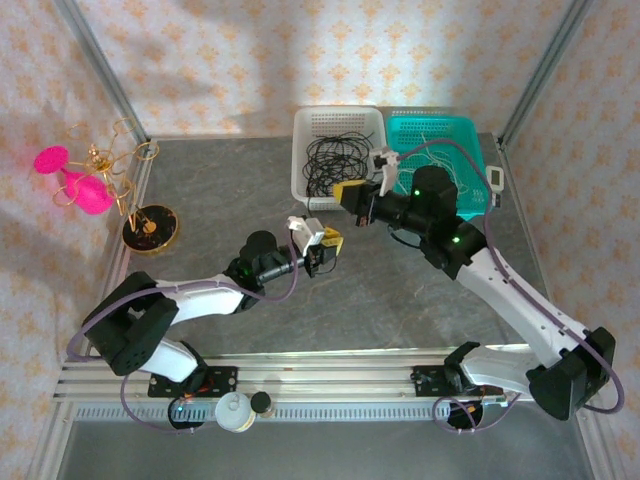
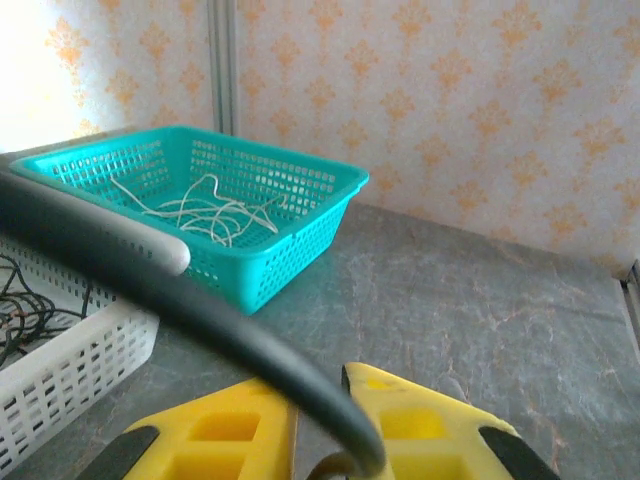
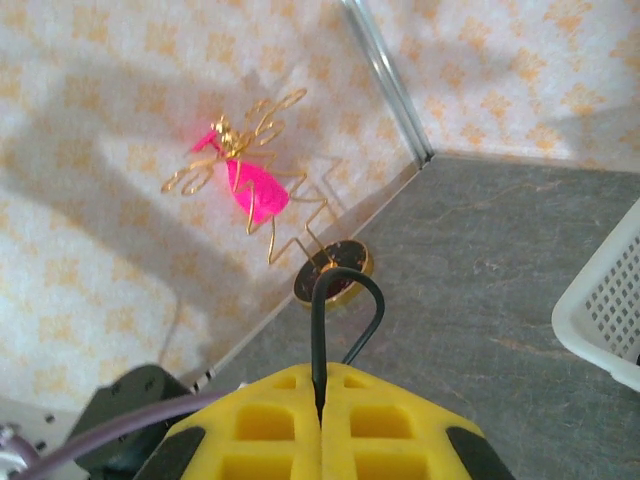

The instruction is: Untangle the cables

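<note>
Black cables [image 1: 335, 158] lie in loose loops in the white basket [image 1: 305, 125]. White cables [image 2: 215, 212] lie in the teal basket [image 2: 300, 235]. One black cable [image 2: 200, 305] runs from the upper left down between the yellow fingers of my left gripper [image 2: 318, 378] [image 1: 327, 250], which is closing on it above the table in front of the baskets. My right gripper [image 3: 320, 372] is shut on a black cable [image 3: 317, 320] whose short loop sticks out past the fingertips. It hovers near the white basket's front edge [image 1: 352, 197], close to the left gripper.
A gold wire ornament with pink pieces [image 1: 85, 180] stands on a round black base [image 1: 152, 228] at the left. The teal basket [image 1: 432, 159] sits beside the white one at the back. A small white pot [image 1: 232, 410] rests on the rail at the near edge.
</note>
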Controlling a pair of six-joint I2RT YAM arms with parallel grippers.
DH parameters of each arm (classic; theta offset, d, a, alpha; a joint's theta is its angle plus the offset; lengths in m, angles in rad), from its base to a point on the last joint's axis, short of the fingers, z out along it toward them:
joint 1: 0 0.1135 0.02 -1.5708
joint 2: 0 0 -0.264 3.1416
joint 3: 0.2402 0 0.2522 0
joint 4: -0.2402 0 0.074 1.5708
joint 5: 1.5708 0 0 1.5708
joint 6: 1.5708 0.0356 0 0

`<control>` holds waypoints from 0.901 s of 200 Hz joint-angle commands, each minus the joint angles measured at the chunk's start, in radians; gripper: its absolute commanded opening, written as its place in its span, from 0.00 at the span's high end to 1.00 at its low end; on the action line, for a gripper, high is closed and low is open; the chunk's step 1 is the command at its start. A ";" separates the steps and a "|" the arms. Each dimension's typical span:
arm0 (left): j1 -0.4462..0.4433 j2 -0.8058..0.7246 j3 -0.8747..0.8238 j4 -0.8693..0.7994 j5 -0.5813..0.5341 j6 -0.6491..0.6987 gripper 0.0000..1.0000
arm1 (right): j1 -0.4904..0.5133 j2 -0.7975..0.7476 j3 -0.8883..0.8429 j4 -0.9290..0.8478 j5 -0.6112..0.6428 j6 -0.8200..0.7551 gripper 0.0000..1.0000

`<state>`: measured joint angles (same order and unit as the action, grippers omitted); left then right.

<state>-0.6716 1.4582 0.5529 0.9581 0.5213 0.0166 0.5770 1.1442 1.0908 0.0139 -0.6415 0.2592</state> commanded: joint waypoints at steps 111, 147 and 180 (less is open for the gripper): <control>0.005 0.016 -0.054 0.199 0.080 -0.153 1.00 | -0.069 -0.003 0.166 0.030 0.129 0.115 1.00; 0.005 -0.012 -0.108 0.167 0.068 -0.171 0.93 | -0.071 0.021 0.209 0.026 0.118 0.114 1.00; 0.004 0.010 -0.137 0.186 0.067 -0.186 0.52 | -0.071 0.022 0.221 0.021 0.110 0.118 1.00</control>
<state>-0.6716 1.4662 0.4385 1.1110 0.5694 -0.1486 0.5095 1.1717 1.2625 0.0074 -0.5362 0.3706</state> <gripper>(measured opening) 0.422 0.061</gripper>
